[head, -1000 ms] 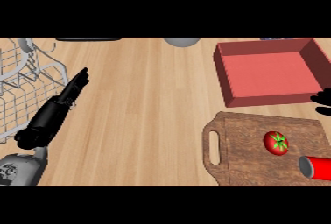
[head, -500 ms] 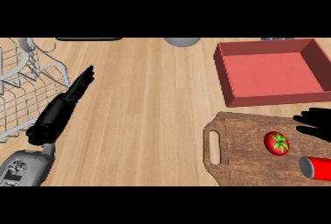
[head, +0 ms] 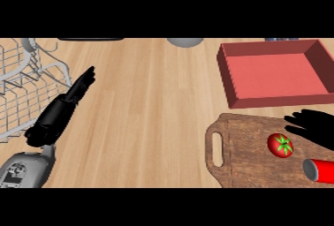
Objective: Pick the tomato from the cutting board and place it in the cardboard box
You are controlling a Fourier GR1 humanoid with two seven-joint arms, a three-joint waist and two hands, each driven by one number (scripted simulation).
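Starting at the far left, a wire rack [head: 26, 84] made of thin grey bars sits on the pale wooden counter [head: 150, 114]. Just beside it lies the left hand [head: 77, 88], black and long, with its fingers straight and flat together, holding nothing. At the far edge, a round grey thing [head: 185, 42] peeks in. To the right sits the box [head: 277, 73], square and red with low walls. Near to it lies the cutting board [head: 244, 154], dark brown wood with rounded corners and a long slot handle. The tomato [head: 280, 145] rests on this board, round, red and shiny, with a green star on top. A red can [head: 320, 170] lies just beside it on the near right. The right hand [head: 316, 126] is over the board's far right corner, fingers spread wide, close to the tomato but not holding it.
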